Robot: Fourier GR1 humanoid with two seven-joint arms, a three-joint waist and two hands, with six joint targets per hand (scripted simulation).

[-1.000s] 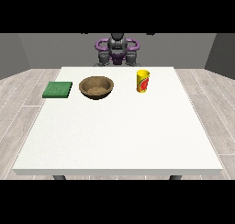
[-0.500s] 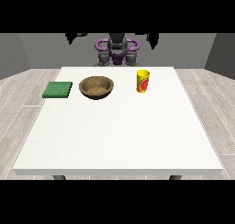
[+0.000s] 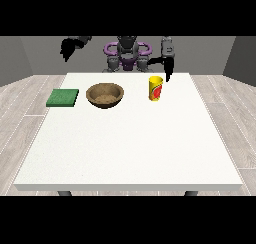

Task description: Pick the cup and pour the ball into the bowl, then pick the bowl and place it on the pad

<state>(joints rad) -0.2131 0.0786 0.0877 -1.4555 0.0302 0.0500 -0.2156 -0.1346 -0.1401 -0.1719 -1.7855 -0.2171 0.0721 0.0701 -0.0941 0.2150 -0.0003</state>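
- Near table's (image 3: 125, 153) far edge: yellow cup (image 3: 156, 88) upright, bowl (image 3: 105, 95) beside, green pad (image 3: 63, 97) toward left edge.
- Just behind cup: hand at the view's right (image 3: 167, 68), poised to grasp; finger state cannot tell.
- Raised clear, off far-left corner: hand at the view's left (image 3: 66, 49); fingers unclear.

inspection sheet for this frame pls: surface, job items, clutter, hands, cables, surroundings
Surface: white table, level.
Job items: yellow cup upright; brown bowl at its left; green pad left of the bowl. All apart. Ball not visible.
Clutter: nothing seen.
Hands: robot hand at the view's right hangs just behind the cup, no visible contact; robot hand at the view's left raised off the table, holding nothing.
Cables: nothing seen.
Surroundings: grey walls, plank floor.
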